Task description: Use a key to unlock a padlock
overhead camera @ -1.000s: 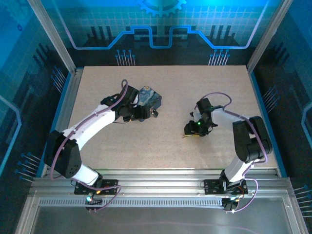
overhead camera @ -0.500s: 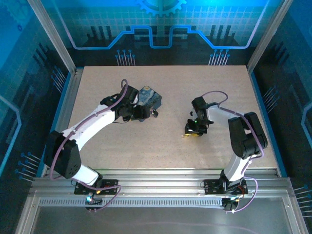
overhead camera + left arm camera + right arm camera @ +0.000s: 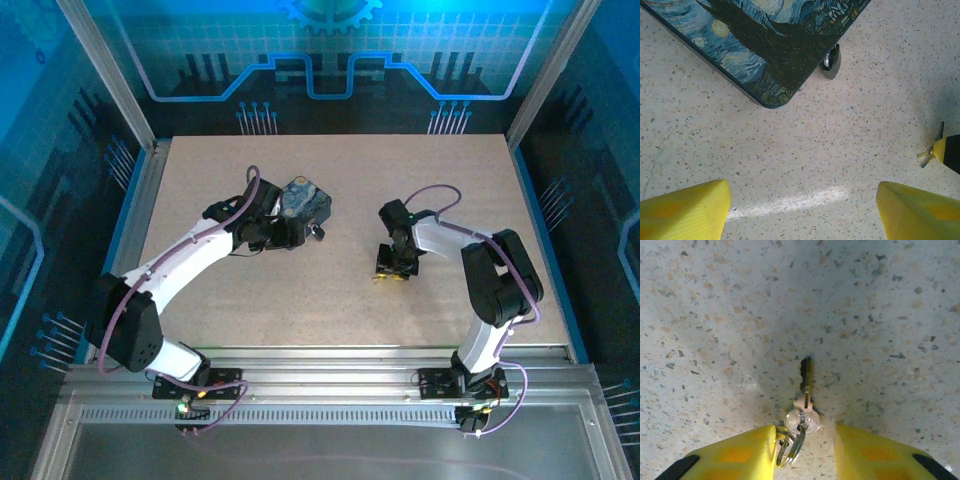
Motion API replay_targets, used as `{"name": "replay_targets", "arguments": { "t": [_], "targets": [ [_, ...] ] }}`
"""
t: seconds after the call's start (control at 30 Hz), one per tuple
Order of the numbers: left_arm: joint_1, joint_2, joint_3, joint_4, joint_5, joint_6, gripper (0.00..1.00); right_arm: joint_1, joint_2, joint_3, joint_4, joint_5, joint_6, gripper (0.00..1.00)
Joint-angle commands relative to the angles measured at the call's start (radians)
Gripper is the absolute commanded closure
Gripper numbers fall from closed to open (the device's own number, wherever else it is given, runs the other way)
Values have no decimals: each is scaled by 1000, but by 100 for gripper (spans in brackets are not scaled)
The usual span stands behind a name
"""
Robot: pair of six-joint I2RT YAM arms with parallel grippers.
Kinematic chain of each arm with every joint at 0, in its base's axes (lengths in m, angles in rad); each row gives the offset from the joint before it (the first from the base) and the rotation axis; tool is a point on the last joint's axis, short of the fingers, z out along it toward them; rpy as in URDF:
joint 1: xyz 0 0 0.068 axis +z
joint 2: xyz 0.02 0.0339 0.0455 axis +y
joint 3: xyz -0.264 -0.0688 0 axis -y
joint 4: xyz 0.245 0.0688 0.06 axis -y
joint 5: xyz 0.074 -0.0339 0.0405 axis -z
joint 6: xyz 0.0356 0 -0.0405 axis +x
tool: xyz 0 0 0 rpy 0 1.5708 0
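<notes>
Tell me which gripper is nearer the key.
Right. The right gripper is open around the key, whose head lies between its jaws. The left gripper hangs open near the padlock and the blue swirl-patterned box, well away.

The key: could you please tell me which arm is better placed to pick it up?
Right. The right pincer, open, straddles the head of the key on the table; the left pincer hangs open by the box and padlock, away from the key.

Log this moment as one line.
left gripper open, short of padlock at box corner | right gripper open, straddling key on table | key not yet gripped
</notes>
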State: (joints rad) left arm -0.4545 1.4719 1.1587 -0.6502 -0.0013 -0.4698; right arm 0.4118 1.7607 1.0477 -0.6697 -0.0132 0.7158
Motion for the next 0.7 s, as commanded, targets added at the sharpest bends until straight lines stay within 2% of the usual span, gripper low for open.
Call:
{"name": "replay_targets", "arguments": {
  "t": [0.0,0.33,0.67],
  "targets": [
    [3,-35,-17,-16,-16,28,22,57,36,5,144,-96,58,66],
    [9,-43,-34,0,-11,26,22,75,-12,21,139,-90,83,66],
    [14,-57,-45,-2,-10,25,22,84,18,32,113,-77,73,65]
  ]
}}
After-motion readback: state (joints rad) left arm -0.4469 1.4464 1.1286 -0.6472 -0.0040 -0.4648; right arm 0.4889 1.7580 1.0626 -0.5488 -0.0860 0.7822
